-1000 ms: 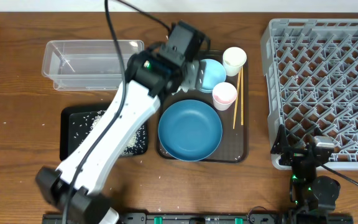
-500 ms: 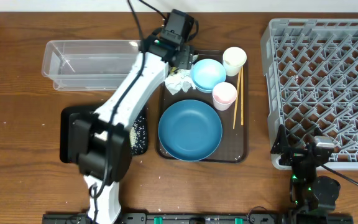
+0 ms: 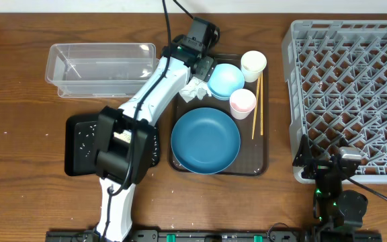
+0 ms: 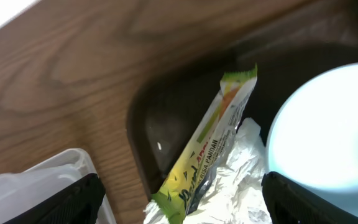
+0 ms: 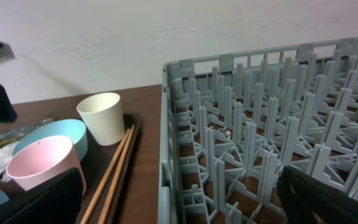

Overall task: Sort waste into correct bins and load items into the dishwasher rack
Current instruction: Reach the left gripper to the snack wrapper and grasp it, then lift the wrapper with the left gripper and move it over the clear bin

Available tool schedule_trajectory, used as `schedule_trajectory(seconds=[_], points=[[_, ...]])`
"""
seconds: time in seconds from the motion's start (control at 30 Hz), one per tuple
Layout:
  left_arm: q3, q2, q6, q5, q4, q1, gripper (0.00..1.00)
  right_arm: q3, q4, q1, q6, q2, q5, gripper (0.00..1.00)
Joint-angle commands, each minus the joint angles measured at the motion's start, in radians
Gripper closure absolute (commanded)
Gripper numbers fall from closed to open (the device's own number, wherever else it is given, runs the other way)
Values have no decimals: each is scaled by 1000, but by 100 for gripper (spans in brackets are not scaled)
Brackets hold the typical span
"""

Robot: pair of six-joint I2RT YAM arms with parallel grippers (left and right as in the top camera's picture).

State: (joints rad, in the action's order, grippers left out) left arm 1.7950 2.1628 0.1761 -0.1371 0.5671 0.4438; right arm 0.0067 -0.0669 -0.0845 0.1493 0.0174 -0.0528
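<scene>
- Overhead: the left gripper (image 3: pixel 203 65) hangs over the far-left corner of the brown serving tray (image 3: pixel 261 161), just beside the small light-blue bowl (image 3: pixel 226 79). Whether its fingers are apart cannot be told from here.
- A crumpled white napkin (image 3: pixel 195 89) lies on that tray, near side of the gripper. The wide dark-blue bowl (image 3: pixel 205 141) fills the tray's near half. The white cup (image 3: pixel 253 65), pink cup (image 3: pixel 242 102) and thin wooden chopsticks (image 3: pixel 256 104) sit along its right side.
- The clear tub (image 3: pixel 99 67) stands far left. The black tray (image 3: pixel 79 144) lies nearer, with loose white rice grains (image 3: pixel 151 143) scattered in it.
- The grey lattice rack (image 3: pixel 351 94) is on the right, and the right gripper (image 3: pixel 322 160) sits by its near-left corner.
- Left wrist: the fingers are spread wide. Between them lies a yellow-green wrapper (image 4: pixel 207 146) with dark print, resting tilted on the napkin, in the tray's corner.
- Right wrist: the fingers are spread wide and hold nothing. The rack's pegs fill the right of the view, and the cups and chopsticks stand to the left.
</scene>
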Motion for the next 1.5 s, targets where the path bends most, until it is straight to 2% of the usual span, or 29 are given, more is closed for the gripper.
schedule_trajectory(seconds=[0.0,0.47,0.57,0.87,1.03,1.47], points=[[14,42,53,-6,-3,-6,15,-1,-4,26,7,-5,-6,1],[-10,80,51,0,-1,-36,15,-1,-4,26,7,-5,-6,1],[-17,80,51,30,-1,-36,19,-1,-4,26,7,-5,-6,1],[-24,80,51,48,-2,-36,19,-1,-4,26,7,-5,-6,1],[-24,82,51,48,-3,-36,29,-1,-4,26,7,-5,-6,1],[-24,116,51,48,-28,-36,29,-1,-4,26,7,-5,-6,1]])
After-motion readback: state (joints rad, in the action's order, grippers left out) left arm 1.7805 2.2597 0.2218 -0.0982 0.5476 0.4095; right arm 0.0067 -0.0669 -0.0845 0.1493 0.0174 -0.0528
